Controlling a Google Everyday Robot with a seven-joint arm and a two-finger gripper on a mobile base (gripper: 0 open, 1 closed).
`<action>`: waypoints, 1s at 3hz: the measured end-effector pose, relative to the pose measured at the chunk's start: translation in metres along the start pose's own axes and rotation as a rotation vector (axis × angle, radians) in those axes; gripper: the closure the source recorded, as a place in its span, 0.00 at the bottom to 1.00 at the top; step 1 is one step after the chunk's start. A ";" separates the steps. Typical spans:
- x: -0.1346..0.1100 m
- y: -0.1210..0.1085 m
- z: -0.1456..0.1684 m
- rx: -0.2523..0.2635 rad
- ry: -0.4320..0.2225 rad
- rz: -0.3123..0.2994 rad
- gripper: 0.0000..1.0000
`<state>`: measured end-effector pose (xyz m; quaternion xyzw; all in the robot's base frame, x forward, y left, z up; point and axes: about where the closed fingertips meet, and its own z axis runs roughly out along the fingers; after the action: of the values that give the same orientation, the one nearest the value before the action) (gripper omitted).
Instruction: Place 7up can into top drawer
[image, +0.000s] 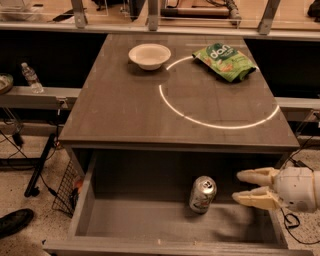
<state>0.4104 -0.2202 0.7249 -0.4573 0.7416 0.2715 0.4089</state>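
The 7up can (202, 194), silver-white with green and red marks and a pull-tab top, stands upright on the floor of the open top drawer (150, 225), right of its middle. My gripper (243, 187) is open and empty, its two cream fingers (256, 176) pointing left toward the can. It is to the right of the can, apart from it, above the drawer's right side.
On the grey table top (120, 110) are a white bowl (149, 55), a green snack bag (225, 60) and a bright ring of light (215, 90). A plastic water bottle (31, 78) stands on a ledge at the left. A wire rack (67, 187) is by the drawer's left side.
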 end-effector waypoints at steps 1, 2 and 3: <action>-0.004 0.001 -0.030 0.003 0.063 -0.007 0.80; -0.041 -0.012 -0.056 0.031 0.076 -0.050 1.00; -0.108 -0.029 -0.080 0.066 0.062 -0.117 1.00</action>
<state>0.4344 -0.2460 0.8577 -0.4944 0.7343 0.2083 0.4159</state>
